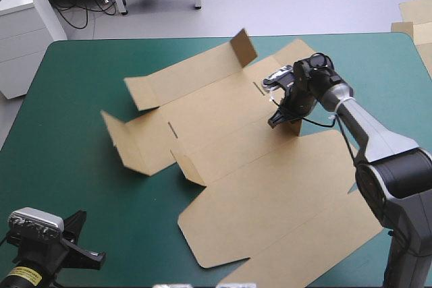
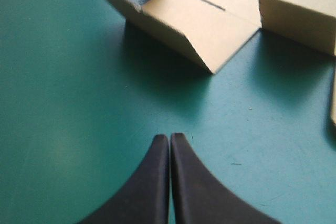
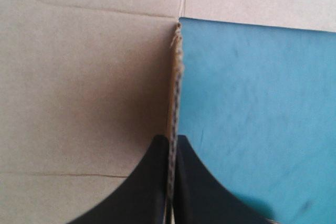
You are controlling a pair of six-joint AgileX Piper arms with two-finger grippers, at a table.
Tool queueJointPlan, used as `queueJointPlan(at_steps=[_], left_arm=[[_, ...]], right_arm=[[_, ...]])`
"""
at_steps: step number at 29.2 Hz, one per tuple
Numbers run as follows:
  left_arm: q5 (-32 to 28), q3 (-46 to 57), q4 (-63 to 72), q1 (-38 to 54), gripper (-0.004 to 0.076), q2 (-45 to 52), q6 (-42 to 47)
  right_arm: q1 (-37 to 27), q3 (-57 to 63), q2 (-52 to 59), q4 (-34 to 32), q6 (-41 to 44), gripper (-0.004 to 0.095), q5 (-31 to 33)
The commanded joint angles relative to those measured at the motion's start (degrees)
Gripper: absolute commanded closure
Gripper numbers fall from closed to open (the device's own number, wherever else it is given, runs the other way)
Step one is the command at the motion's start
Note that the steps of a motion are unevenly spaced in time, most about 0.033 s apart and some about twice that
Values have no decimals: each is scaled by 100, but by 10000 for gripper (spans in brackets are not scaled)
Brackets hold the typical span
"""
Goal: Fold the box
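Left gripper (image 1: pixel 84 247) nearest, low at the near left corner of the table, fingers pressed together into one point, holding nothing. In its wrist view the left gripper (image 2: pixel 169 139) sits over bare teal-green cover (image 2: pixel 79 103). The box (image 2: pixel 210 19) is ahead of it and apart from it, not touching, with a raised flap facing the fingers and a dark slit (image 2: pixel 210 2) in the panel behind.

The box (image 1: pixel 256 166) is a cut brown sheet, mostly flat and spread across the middle of the table cover (image 1: pixel 67 133). Several flaps are raised:
- a long wall on the far side, with an end tab standing up
- flaps on the side toward the left gripper
- a short one near the sheet's middle

The big lid panel lies flat on the near right.

Right gripper (image 1: pixel 283 118) is over the box's far right part, pointing down. Its fingers pinch a small upright flap. In the right wrist view, the right gripper (image 3: pixel 172 141) is all but closed, with the thin board edge running up between the fingers. On one side of that edge is the box (image 3: pixel 79 77), flat brown panel. On the other side is teal-green cover (image 3: pixel 252 103).

More brown board (image 1: pixel 415 21) lies beyond the table's far right corner, well away from both grippers.
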State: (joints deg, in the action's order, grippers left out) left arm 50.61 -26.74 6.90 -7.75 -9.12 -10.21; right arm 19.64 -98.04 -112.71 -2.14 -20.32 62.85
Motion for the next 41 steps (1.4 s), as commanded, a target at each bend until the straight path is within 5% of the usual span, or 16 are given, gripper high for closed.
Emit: queueJointPlan(at_steps=[1,15,31,39,41], left_arm=[[-413,-121,86,-42,734,-110,54],[-413,-121,86,-42,734,-110,54],[-413,-121,86,-42,734,-110,54],[-413,-121,86,-42,734,-110,54],[-413,-121,86,-42,734,-110,54]], right_arm=[[321,-747,32,-115,-865,927,-171],[1708,-1587,-648,-93,-3841,928,-694],[1962,-1587,-683,49,-3933,911,-732],[1850,-1587,-530,-459,-2944,514,-1019],[1616,-1587,-228,-562,-2944,488,-1051]])
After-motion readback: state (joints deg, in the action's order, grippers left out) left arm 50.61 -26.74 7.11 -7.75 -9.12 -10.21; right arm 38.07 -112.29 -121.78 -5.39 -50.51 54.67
